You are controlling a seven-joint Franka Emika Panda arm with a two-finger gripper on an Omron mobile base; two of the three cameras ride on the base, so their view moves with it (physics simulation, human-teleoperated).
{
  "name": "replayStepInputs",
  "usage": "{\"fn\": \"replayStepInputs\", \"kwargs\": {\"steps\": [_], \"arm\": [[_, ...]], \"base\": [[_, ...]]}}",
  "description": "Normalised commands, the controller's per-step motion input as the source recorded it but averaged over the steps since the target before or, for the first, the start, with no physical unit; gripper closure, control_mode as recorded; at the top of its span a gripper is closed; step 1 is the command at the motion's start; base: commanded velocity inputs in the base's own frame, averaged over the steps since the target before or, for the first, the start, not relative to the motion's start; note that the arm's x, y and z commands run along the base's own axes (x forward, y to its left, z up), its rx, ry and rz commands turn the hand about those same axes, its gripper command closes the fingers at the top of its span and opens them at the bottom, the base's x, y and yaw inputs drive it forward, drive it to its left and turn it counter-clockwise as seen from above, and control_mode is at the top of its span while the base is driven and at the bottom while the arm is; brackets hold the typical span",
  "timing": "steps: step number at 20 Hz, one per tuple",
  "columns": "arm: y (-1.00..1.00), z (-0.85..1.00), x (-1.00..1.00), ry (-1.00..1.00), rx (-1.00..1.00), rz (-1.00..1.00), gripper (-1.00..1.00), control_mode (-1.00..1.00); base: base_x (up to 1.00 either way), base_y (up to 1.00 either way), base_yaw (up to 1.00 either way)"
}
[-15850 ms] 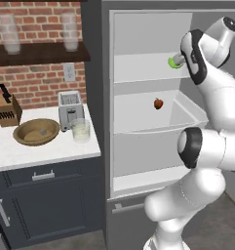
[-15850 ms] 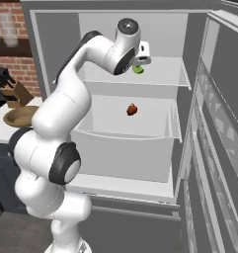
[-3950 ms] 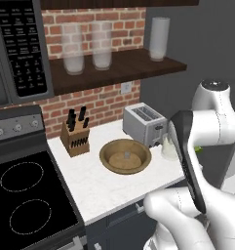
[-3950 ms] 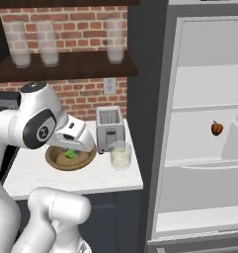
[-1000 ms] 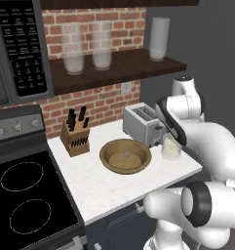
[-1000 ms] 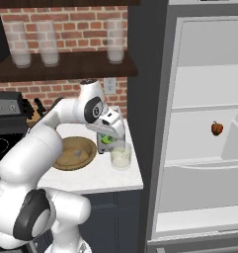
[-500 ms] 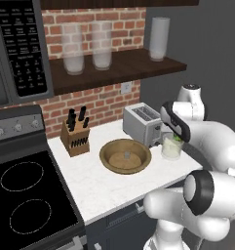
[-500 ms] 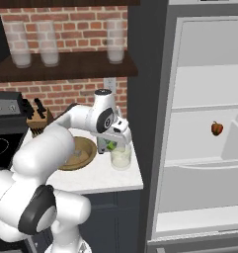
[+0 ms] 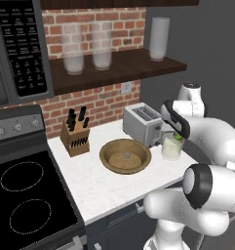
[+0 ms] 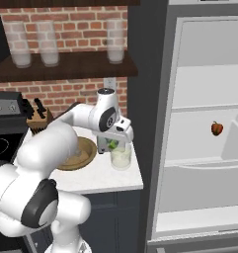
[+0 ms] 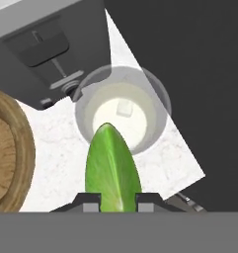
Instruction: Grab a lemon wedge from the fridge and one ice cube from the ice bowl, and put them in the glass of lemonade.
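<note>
- The gripper (image 11: pixel 118 202) is clamped on the lemon wedge (image 11: pixel 112 168), with the two finger tips pressed against its sides at the bottom of the hand view.
- In that view the green wedge points toward the glass of lemonade (image 11: pixel 121 113), and its tip overlaps the pale liquid seen through the rim.
- From the right base view the gripper (image 10: pixel 113 146) hangs just over the glass of lemonade (image 10: pixel 120 157), with the lemon wedge (image 10: pixel 112 145) a small green spot at the rim.
- In the left base view the glass of lemonade (image 9: pixel 171 147) stands on the white counter (image 9: pixel 97 183) near its right end, just beside the toaster (image 9: pixel 142 124).
- A small pale square sits in the liquid, seen from above in the hand view; what it is cannot be told.
- The ice bowl (image 9: pixel 125 156) rests on the counter to the left of the glass, apart from it, with an ice cube (image 9: pixel 126 156) lying at its middle.
- A knife block (image 9: pixel 75 134) stands further left, near the brick wall.
- The fridge (image 10: pixel 204 128) stands open in the right base view, and a small dark red fruit (image 10: pixel 217 128) lies on a pale shelf inside.
- Three tall frosted glasses (image 9: pixel 93 47) stand on the dark wooden shelf (image 9: pixel 114 68) above the counter.
</note>
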Motion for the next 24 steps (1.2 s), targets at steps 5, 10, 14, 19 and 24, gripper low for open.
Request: {"fn": "replayStepInputs", "kwargs": {"steps": [5, 10, 14, 19, 24], "arm": [[-0.04, -0.05, 0.25, 0.00, 0.00, 0.00, 1.00, -1.00], [-0.04, -0.17, 0.13, 0.00, 0.00, 0.00, 1.00, -1.00], [0.00, -0.15, 0.01, -0.01, 0.00, 0.00, 1.00, -1.00], [0.00, -0.01, 0.01, 0.00, 0.00, 0.00, 1.00, -1.00], [0.00, 0.00, 0.00, 0.00, 0.00, 0.00, 1.00, -1.00]], "base": [[0.00, 0.00, 0.00], [0.00, 0.00, 0.00], [0.00, 0.00, 0.00], [0.00, 0.00, 0.00], [0.00, 0.00, 0.00]]}}
